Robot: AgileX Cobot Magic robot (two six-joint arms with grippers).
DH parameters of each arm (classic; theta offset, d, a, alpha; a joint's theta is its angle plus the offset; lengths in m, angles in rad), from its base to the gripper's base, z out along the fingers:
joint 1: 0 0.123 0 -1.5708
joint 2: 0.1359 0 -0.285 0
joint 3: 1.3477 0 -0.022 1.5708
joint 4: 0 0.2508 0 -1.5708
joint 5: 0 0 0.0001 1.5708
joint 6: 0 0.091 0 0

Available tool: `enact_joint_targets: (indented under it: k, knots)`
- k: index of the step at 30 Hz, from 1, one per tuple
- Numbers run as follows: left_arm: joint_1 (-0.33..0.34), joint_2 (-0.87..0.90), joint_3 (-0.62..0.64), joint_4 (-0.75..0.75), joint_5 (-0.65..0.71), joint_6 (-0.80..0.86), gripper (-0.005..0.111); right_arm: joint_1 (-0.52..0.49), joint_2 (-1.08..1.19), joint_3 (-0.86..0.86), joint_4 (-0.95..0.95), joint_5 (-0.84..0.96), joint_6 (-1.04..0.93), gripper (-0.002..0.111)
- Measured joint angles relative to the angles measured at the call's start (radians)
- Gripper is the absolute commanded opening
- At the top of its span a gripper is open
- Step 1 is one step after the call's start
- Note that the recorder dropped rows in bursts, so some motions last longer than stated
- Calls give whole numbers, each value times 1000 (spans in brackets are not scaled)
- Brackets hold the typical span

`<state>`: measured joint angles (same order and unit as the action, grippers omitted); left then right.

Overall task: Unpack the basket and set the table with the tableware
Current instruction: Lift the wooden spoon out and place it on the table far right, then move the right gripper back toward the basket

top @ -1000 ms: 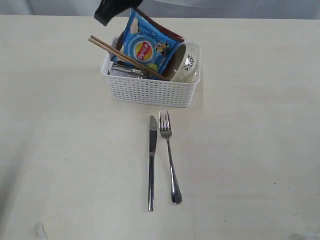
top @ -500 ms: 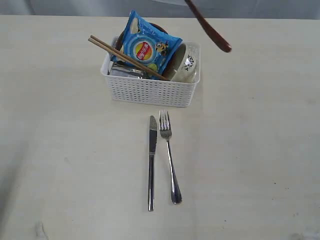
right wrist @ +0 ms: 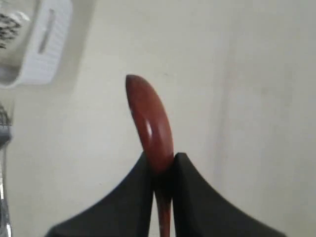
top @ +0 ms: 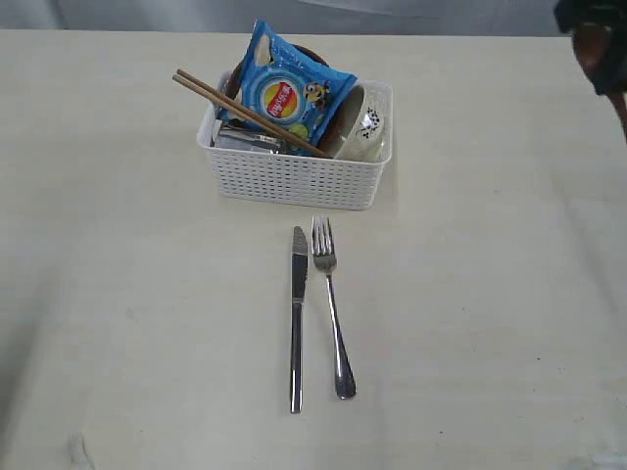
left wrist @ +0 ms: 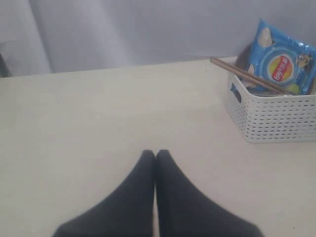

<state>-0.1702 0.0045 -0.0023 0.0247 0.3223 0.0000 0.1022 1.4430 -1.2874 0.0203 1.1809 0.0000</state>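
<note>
From across the room, the white basket sits toward the far side of the pale table. A blue chip bag stands upright in it, and an off-white bowl is tipped on its side at the right end. The chopsticks lie slantwise across the bag, their upper ends poking out over the basket's left rim and their lower ends down near the bowl. In front of the basket the knife and fork lie side by side on the table, knife on the left. Their long axes are parallel, and blade tip and tines point at the basket. At the top right edge the right end effector is a dark blur with the red-brown spoon; its direction is unreadable here. From the left wrist, the left end effector hangs clenched on nothing above bare table, with the basket off to one side. From the right wrist, the right end effector pinches the spoon at its neck. The spoon's bowl juts out past the fingertips, in line with them, above the table beside a basket corner.
</note>
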Motion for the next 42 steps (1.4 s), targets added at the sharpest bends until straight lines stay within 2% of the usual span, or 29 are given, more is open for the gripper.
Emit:
enact_joint_targets:
  k: [4, 7, 20, 22, 26, 29, 38, 42]
  knots:
    - [0, 0, 0, 0, 0, 0, 0, -137, 30, 85, 9, -29, -34, 0]
    - [0, 0, 0, 0, 0, 0, 0, -200, 78, 131, 9, -89, -56, 0]
    - [0, 0, 0, 0, 0, 0, 0, -223, 389, 167, -32, -371, -104, 0]
    - [0, 0, 0, 0, 0, 0, 0, -223, 417, 167, -36, -401, -104, 8]
    - [0, 0, 0, 0, 0, 0, 0, -223, 452, 167, -38, -442, -104, 37]
    - [0, 0, 0, 0, 0, 0, 0, -223, 461, 167, -38, -445, -104, 49]
    - [0, 0, 0, 0, 0, 0, 0, -221, 447, 10, 43, -252, -97, 49]
    - [0, 0, 0, 0, 0, 0, 0, -171, 400, -91, 122, -151, -125, 49]
